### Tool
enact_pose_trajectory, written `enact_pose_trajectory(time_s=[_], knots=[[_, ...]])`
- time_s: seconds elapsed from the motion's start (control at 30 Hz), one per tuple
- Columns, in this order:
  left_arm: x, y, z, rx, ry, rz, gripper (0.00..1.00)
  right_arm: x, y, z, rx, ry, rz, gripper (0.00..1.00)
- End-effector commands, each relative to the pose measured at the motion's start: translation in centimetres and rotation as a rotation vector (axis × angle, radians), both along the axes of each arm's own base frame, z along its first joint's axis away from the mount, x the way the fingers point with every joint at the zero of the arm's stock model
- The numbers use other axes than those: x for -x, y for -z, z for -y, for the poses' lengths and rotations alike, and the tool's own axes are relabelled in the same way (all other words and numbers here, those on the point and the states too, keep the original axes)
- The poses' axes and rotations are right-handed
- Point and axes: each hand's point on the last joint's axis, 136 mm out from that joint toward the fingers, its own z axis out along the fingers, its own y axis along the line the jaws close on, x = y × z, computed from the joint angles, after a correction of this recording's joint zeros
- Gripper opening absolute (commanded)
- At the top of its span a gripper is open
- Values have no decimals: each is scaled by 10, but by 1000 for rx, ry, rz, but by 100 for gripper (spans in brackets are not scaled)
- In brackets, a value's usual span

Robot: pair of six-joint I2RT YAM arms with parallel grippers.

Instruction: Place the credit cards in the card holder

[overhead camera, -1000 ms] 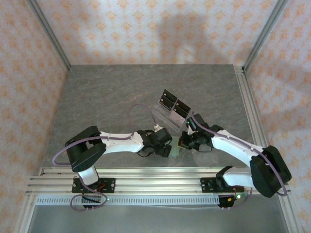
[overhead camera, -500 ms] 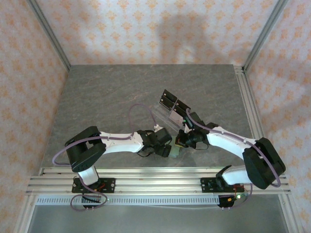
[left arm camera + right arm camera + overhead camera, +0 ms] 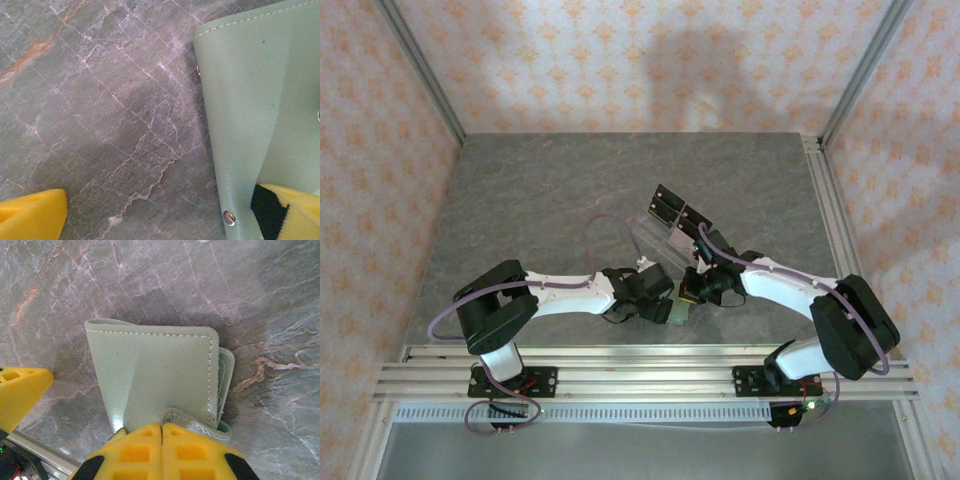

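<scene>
Two right jaws (closed) touching card holder

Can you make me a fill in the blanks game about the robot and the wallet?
The wallet is pale ____. It rests on a grey ____. The right gripper is ____. The left gripper is ____.
Missing words: green, table, shut, open.
</scene>
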Motion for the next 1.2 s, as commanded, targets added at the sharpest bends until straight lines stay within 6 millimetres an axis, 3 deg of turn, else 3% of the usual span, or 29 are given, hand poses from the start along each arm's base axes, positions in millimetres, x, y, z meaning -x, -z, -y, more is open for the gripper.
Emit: enact_pose_trajectory(time_s=[0.0,0.4,0.5,0.83,1.17], knots=[[9,17,-4,-15,7,-41,97,-7,-1,-1,33,-11,29,0],[9,16,-2,-4,9,-39,96,2,15,-3,202,-108,14,0],[9,16,-2,0,10,-38,96,1,11,-3,199,-103,25,0],[10,18,-3,2,9,-42,96,-9,-31,-3,182,-86,108,0],[10,19,-2,5,9,-41,96,-2,-25,-3,173,-94,86,0]])
